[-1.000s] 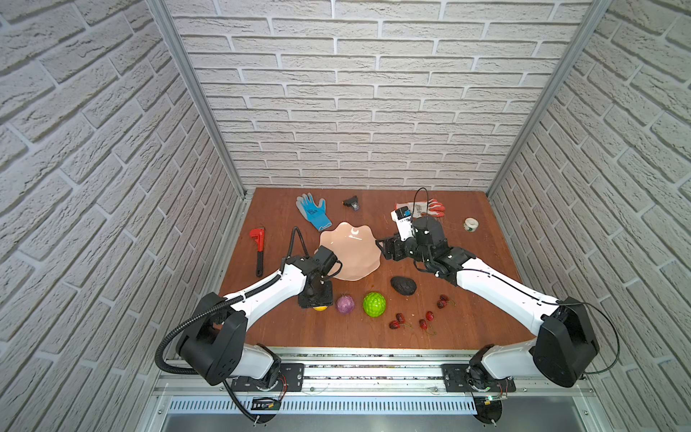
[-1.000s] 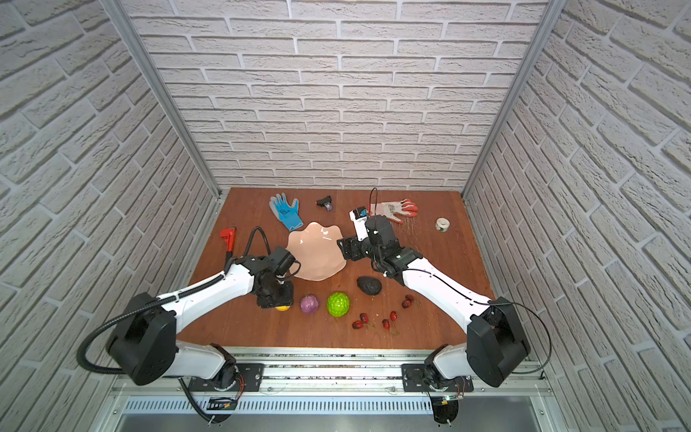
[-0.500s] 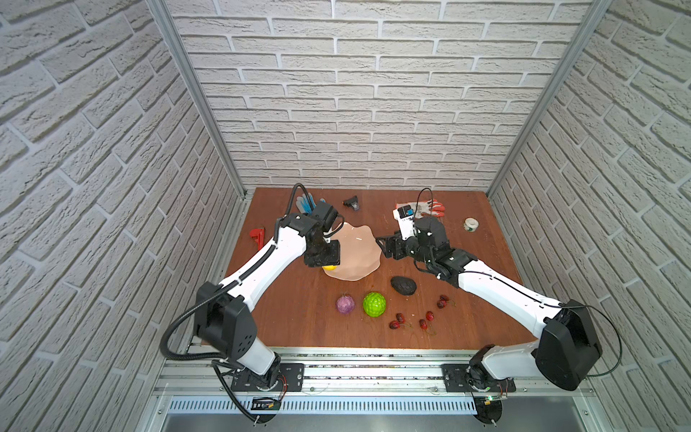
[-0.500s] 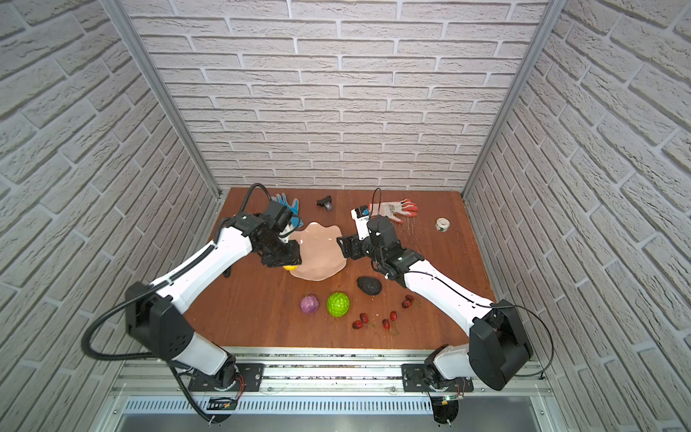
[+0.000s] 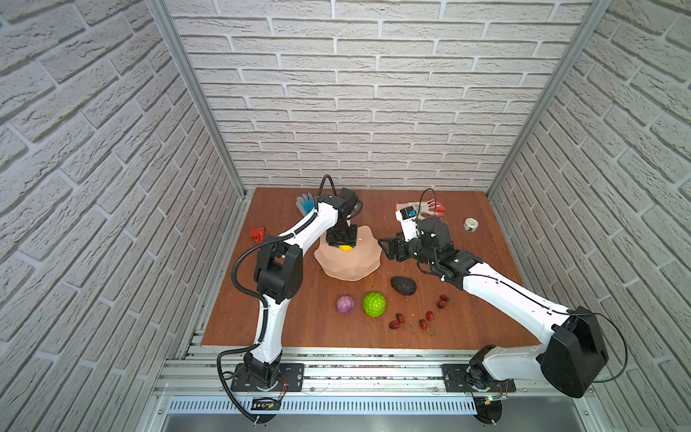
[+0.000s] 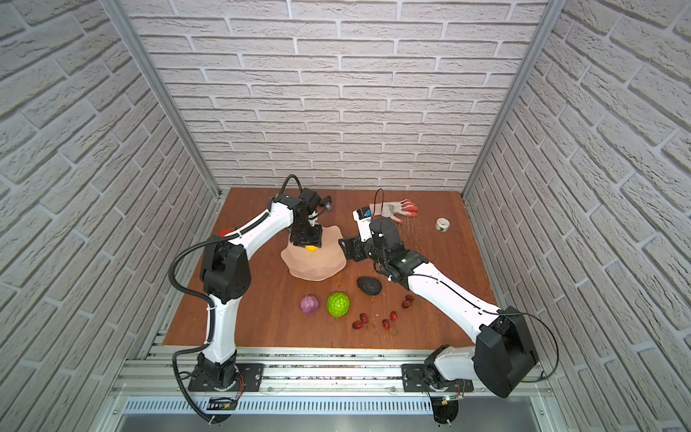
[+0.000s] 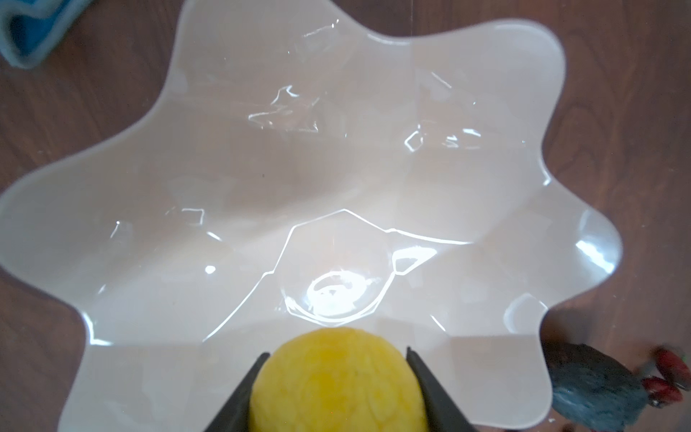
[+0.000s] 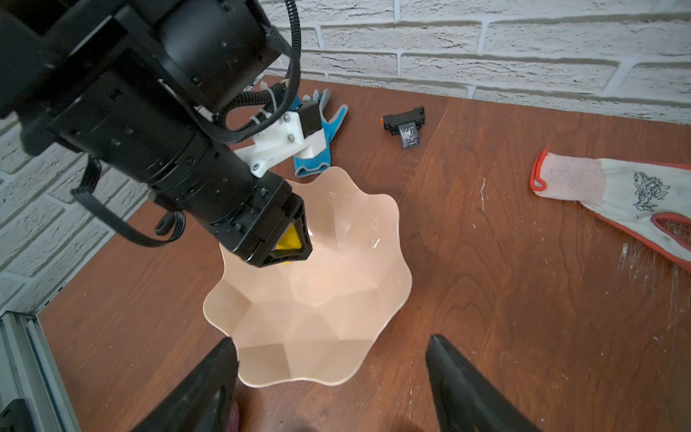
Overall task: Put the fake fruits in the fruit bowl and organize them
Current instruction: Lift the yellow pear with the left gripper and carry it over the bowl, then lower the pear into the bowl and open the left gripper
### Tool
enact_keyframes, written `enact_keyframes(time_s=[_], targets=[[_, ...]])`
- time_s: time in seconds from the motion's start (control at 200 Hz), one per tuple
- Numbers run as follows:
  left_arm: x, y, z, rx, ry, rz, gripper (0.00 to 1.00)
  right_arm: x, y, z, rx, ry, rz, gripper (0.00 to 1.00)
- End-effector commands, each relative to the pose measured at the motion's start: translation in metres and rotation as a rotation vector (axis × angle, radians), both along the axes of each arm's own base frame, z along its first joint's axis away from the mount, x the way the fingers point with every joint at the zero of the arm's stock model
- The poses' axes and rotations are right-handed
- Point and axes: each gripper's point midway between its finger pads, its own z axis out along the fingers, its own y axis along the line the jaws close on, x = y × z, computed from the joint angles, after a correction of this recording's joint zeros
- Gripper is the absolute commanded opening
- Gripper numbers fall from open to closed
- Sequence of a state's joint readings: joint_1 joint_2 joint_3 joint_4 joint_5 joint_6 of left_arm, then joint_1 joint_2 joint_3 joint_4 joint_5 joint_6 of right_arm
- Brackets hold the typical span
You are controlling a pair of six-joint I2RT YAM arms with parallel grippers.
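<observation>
Left fingers [image 7: 240,402] are clenched on the small yellow fruit [image 7: 336,385], one on either side of it. I have it over the fruit bowl [image 7: 336,149], inside the wavy rim on the side facing the bench's [image 5: 318,329] far-left corner. I cannot tell whether fruit and bowl touch.

The bowl stands mid-bench, nearer the far edge. My right fingers [image 8: 209,392] are released, apart and empty, just beside the rim that faces the right edge.

Toward the near edge lie the purple fruit [image 5: 345,305] and the green bumpy ball [image 5: 374,305], side by side. The avocado [image 5: 403,286] sits to the right of the green ball, and the cherries [image 5: 430,316] are scattered to its right.

From the right wrist I see only a yellow sliver between the left fingers. The left wrist frame cuts the fruit off. My left arm half hides the blue glove [image 5: 306,204] and the red tool [image 5: 256,235].

A second ago the left fingers were low by the purple fruit, and half a second ago they were at the bowl's left rim. The right arm has not moved.
</observation>
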State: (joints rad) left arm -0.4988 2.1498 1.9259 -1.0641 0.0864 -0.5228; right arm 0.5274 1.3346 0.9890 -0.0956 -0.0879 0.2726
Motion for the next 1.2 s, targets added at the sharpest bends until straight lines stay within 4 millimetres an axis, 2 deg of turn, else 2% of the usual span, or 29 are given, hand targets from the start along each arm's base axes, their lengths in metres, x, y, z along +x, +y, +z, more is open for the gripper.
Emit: enact_keyframes(time_s=[0.0, 0.315, 0.76, 0.99, 1.115, 1.195], targets=[[0.012, 0.004, -0.003, 0.038, -0.023, -0.016, 0.40, -0.007, -0.001, 0.003, -0.013, -0.011, 0.021, 0.80], [0.030, 0.011, -0.034, 0.072, -0.018, 0.001, 0.40, -0.007, 0.000, -0.006, -0.019, 0.013, 0.021, 0.80], [0.039, 0.009, -0.055, 0.066, -0.014, 0.023, 0.42, -0.012, -0.001, -0.020, -0.028, 0.034, 0.028, 0.81], [0.041, 0.009, -0.058, 0.066, -0.018, 0.035, 0.43, -0.011, -0.001, -0.024, -0.016, 0.040, 0.024, 0.81], [0.040, 0.008, -0.060, 0.069, -0.016, 0.036, 0.47, -0.013, -0.001, -0.026, -0.019, 0.040, 0.030, 0.80], [0.039, 0.006, -0.059, 0.069, -0.019, 0.033, 0.55, -0.014, -0.001, -0.028, -0.026, 0.041, 0.033, 0.80]])
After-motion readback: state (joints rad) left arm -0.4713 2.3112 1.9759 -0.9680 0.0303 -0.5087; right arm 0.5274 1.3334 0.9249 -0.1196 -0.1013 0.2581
